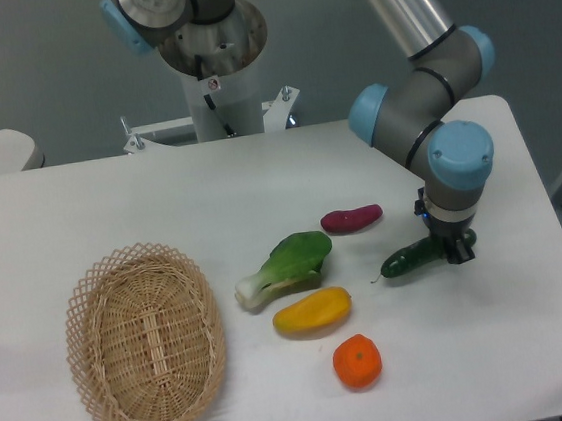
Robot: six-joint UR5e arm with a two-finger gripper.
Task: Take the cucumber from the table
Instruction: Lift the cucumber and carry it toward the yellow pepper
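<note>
The cucumber is slim, dark green and glossy. It lies on the white table at the right, with its thin stem tip pointing left. My gripper has come down from above over the cucumber's right end. Its dark fingers sit tight against both sides of the cucumber with no gap showing. The cucumber still looks level with the tabletop. The part of it between the fingers is hidden.
A dark red-purple vegetable lies just left of the gripper. A bok choy, a yellow fruit and an orange sit in the middle. A wicker basket stands at the front left. The table's right edge is near the gripper.
</note>
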